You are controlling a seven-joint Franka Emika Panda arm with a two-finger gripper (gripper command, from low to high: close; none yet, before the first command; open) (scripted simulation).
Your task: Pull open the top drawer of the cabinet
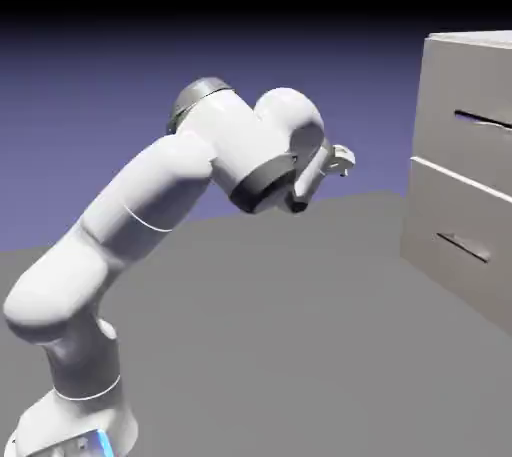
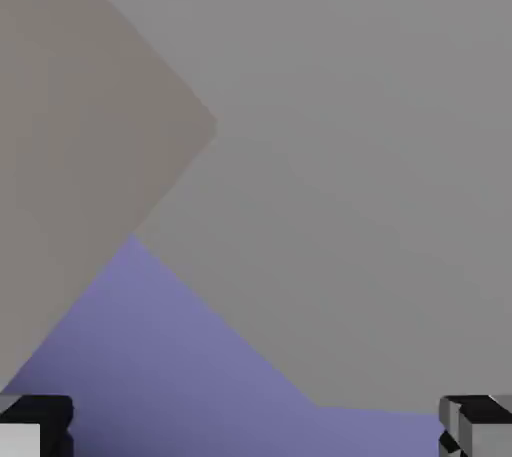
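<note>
Drawers (image 1: 466,113) — two, apparently shut

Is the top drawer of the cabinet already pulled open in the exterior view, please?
No, the top drawer sits closed, its front in line with the cabinet's side edge.

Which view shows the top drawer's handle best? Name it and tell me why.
The exterior view: there the handle shows as a dark bar across the top drawer's front. The hand view shows no handle, just plain surfaces and backdrop.
</note>
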